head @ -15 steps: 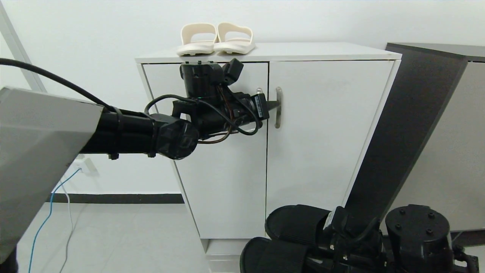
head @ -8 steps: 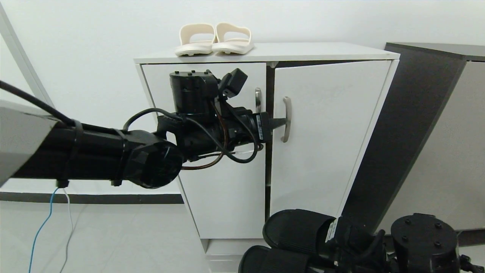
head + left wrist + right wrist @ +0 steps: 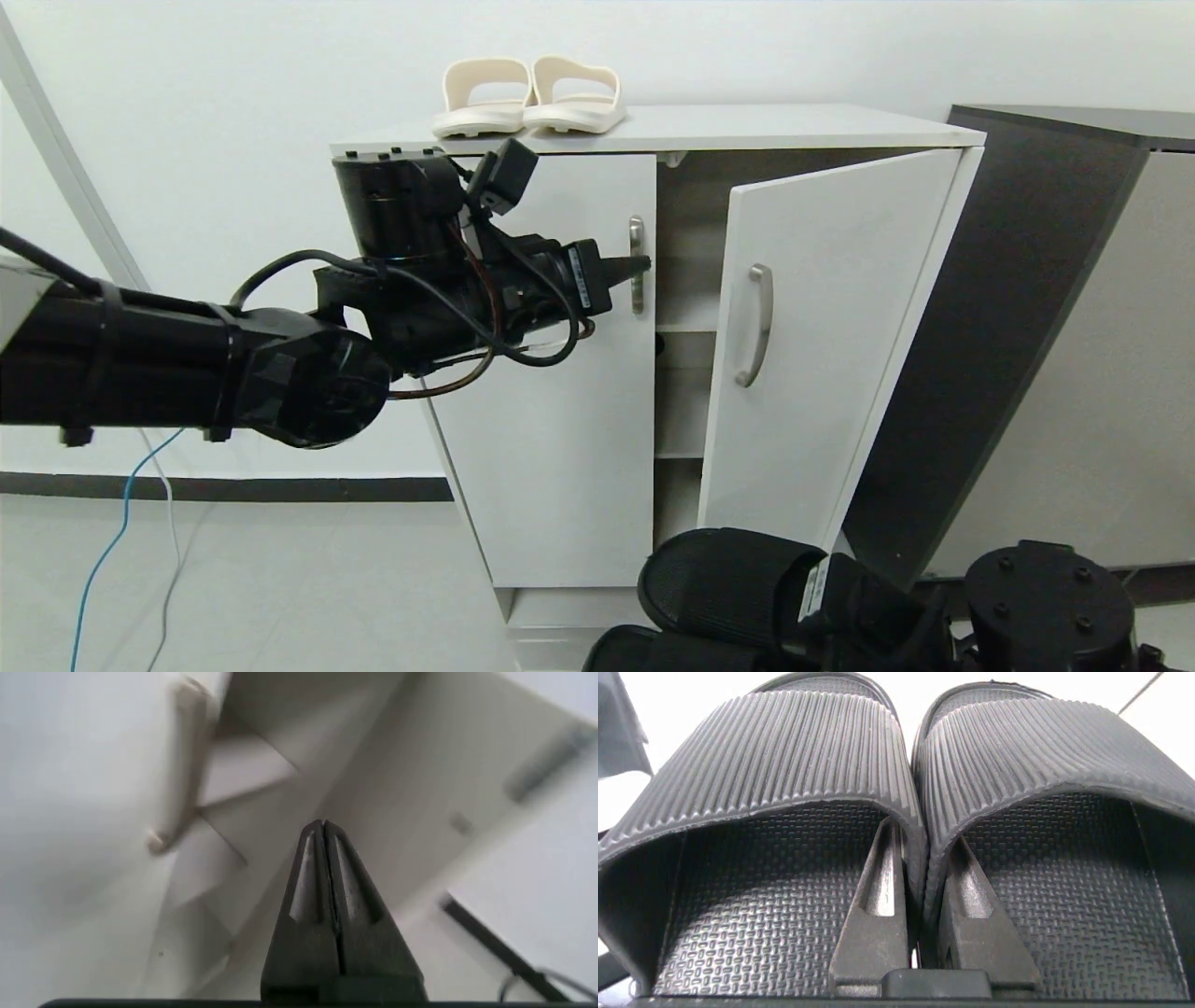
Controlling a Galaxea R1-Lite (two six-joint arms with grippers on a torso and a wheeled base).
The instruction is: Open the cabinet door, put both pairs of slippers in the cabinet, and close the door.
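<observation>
Hanging near the left door's handle [image 3: 637, 280], the left gripper [image 3: 640, 269] is clenched on nothing. The white cabinet [image 3: 794, 126] has its right door [image 3: 822, 308] swung partly open, showing shelves [image 3: 686, 328] inside. The cream slippers [image 3: 529, 93] sit side by side on the cabinet's top. Low before the cabinet, the right gripper [image 3: 923, 849] grasps the black slippers [image 3: 719, 574], pinching their adjoining walls, one finger inside each.

A pair of cream foam slippers [image 3: 528, 96] sits on the white wooden cabinet [image 3: 803, 126], toward its left. The left end effector [image 3: 642, 268] is before the left door [image 3: 560, 448]. A pair of black ribbed slippers [image 3: 728, 579] is low in front, below the swung-out right door [image 3: 822, 327].
</observation>
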